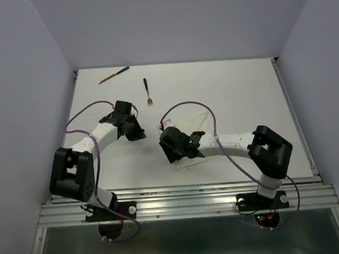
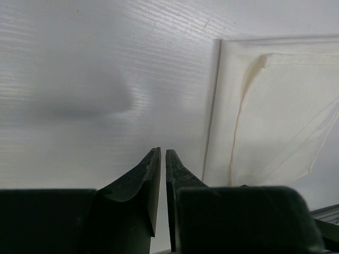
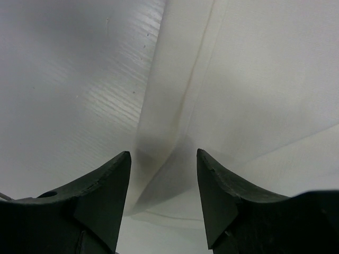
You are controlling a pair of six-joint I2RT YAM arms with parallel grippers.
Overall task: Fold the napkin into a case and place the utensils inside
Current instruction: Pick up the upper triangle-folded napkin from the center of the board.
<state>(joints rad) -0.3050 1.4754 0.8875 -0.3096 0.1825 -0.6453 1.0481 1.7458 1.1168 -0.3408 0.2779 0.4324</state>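
The white napkin (image 1: 188, 123) lies partly folded at mid-table, mostly under my right arm. In the right wrist view a folded edge of the napkin (image 3: 254, 79) runs down between the fingers. My right gripper (image 1: 166, 141) (image 3: 163, 153) hovers just over that fold, open and holding nothing. My left gripper (image 1: 140, 133) (image 2: 163, 151) sits left of the napkin (image 2: 270, 116) over bare table, its jaws shut to a thin slit with nothing in them. Two brown utensils lie far back on the table: one (image 1: 113, 76) slanted, and a fork (image 1: 147, 91) closer in. No finished case shows.
Purple cables (image 1: 80, 118) loop beside both arms. White walls enclose the table on three sides. A metal rail (image 1: 186, 204) runs along the near edge by the arm bases.
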